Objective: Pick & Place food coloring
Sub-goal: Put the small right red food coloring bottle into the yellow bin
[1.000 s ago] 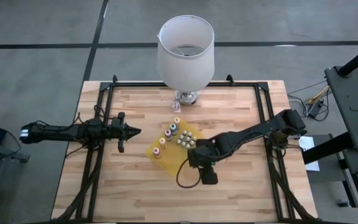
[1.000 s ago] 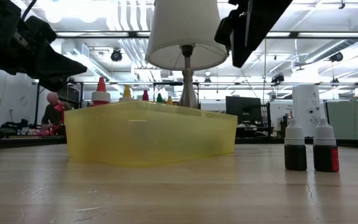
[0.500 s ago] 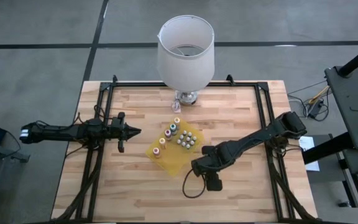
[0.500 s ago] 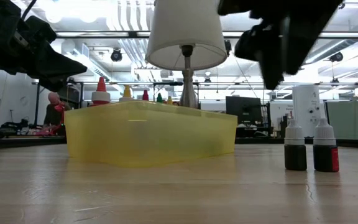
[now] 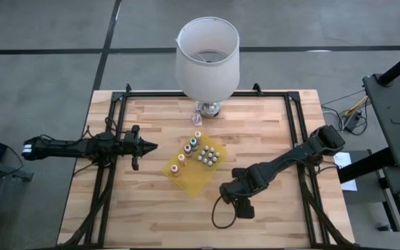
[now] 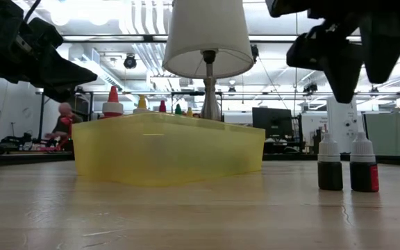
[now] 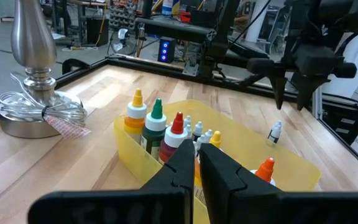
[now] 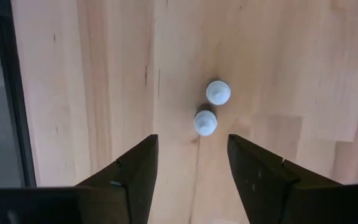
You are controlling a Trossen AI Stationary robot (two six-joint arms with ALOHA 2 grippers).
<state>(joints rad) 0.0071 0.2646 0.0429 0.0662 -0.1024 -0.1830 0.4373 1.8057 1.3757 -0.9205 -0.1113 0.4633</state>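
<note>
Several food coloring bottles [image 5: 187, 148] with coloured caps stand upright in a yellow tray [image 5: 193, 179]; they also show in the left wrist view [image 7: 157, 118]. Two small dark bottles with white caps [image 6: 346, 167] stand on the table to the near right of the tray. My right gripper [image 8: 191, 143] hangs open above them [image 8: 207, 109], pointing down, touching nothing. In the high view it [image 5: 240, 203] covers them. My left gripper [image 5: 148, 146] is shut and empty, level above the table left of the tray.
A lamp with a white shade [image 5: 207, 59] stands at the table's far edge, its metal base [image 7: 36, 106] behind the tray. A cluster of small white-capped bottles [image 5: 208, 157] also sits in the tray. Black frame rails [image 5: 301, 132] run along the table's sides.
My right gripper has gone from beside the tray toward the table's near edge and a little to the right, and now hangs over the two dark bottles. Its fingers have stayed pointing down.
</note>
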